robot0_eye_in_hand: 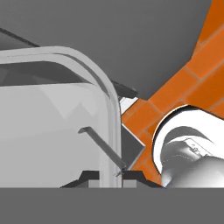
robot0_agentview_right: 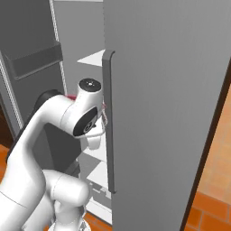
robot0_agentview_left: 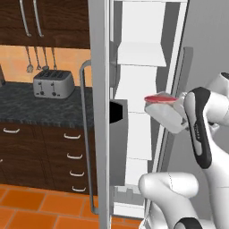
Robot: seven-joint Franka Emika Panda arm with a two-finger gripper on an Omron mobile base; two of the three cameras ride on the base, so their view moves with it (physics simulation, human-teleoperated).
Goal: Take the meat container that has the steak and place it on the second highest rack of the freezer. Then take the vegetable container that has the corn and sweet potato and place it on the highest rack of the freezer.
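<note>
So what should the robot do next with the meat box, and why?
Probably push it deeper into the freezer. The gripper is shut on the meat container, with the steak on top, level with the shelves but resting on none.

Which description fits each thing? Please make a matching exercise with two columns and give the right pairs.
Things:
1. steak
2. toaster
3. freezer door
4. end effector

Descriptions:
A. standing on the dark counter
B. swung open
C. lying in the held meat container
D. shut on the container's rim

Pairs: 1-C, 2-A, 3-B, 4-D
</note>
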